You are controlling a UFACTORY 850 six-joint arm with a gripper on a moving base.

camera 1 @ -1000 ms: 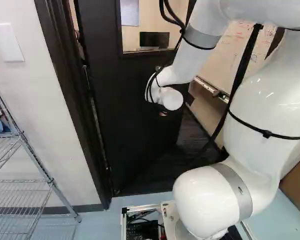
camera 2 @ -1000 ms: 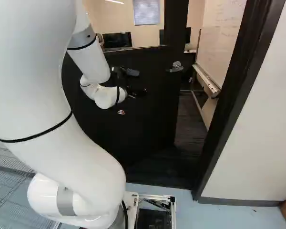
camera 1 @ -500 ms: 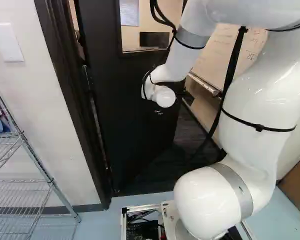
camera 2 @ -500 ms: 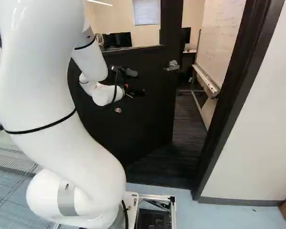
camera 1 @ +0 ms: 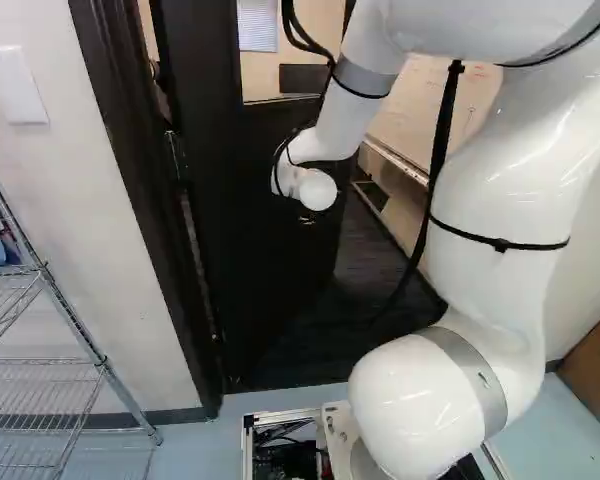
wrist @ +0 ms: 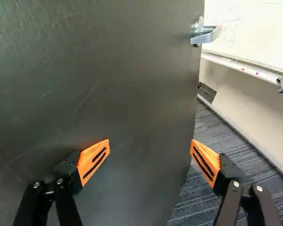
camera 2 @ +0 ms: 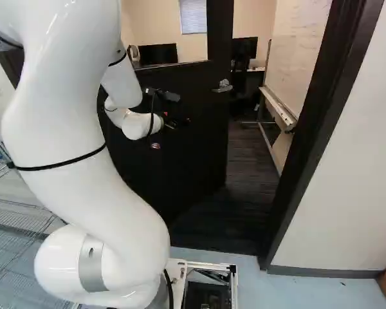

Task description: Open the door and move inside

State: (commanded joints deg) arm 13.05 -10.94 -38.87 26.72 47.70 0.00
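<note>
Left base view, left to right: chrome wire shelving (camera 1: 45,362); dark door frame (camera 1: 152,200); smooth black door (camera 1: 265,270), partly open into the room beyond; glossy, rounded white arm (camera 1: 500,190). Right base view: the gripper (camera 2: 179,121) lies before the door, left of the metal lever handle (camera 2: 223,86). Wrist view: ribbed, wedge-shaped orange pads (wrist: 92,161) stand wide apart, gripping nothing; ahead, the door's scuffed face; beside it, ridged dark carpet (wrist: 212,136).
</note>
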